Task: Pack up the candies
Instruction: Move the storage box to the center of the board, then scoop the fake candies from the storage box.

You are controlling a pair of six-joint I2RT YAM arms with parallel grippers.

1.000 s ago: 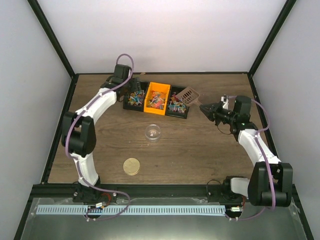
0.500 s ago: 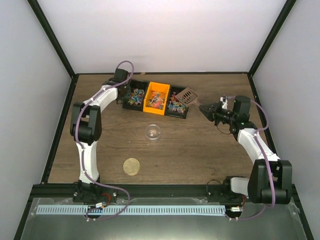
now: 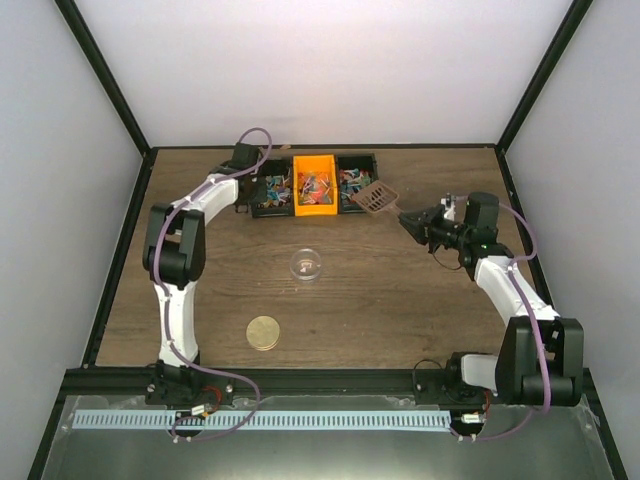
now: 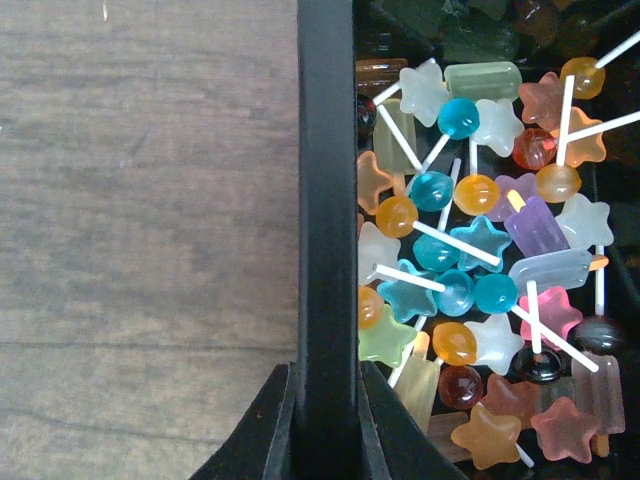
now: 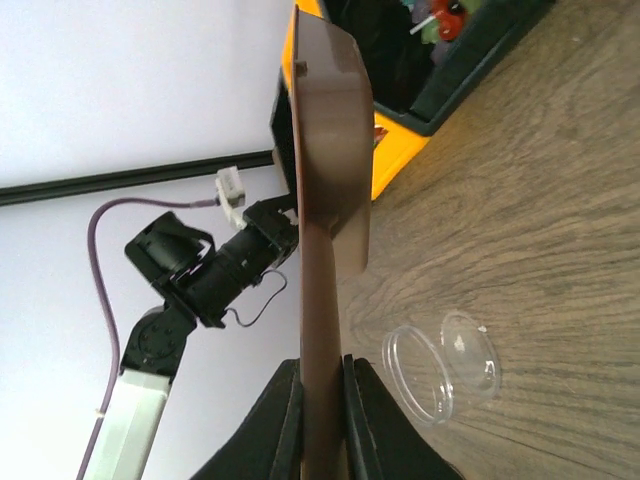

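Observation:
The candies (image 4: 470, 260) are small coloured stars, balls and sticks heaped in a black bin, whose wall (image 4: 325, 200) my left gripper (image 4: 325, 375) is shut on. From above, three bins stand in a row at the back: black (image 3: 268, 192), orange (image 3: 314, 184), black (image 3: 355, 178), all with candies (image 3: 270, 188) in them. My left gripper (image 3: 245, 182) is at the row's left end. My right gripper (image 3: 405, 216) is shut on the handle of a brown scoop (image 3: 378, 197), whose head is beside the right bin. In the right wrist view the scoop (image 5: 325, 200) stands edge-on between my fingers (image 5: 285, 400).
A clear round cup (image 3: 306, 264) sits mid-table in front of the bins and shows low in the right wrist view as the cup (image 5: 440, 365). A tan disc lid (image 3: 264, 332) lies nearer the arm bases. Black frame posts border the table.
My left gripper has shut on the left bin's wall. The row of bins has swung from slanted to straight, moving back toward the far edge. The right arm has barely moved.

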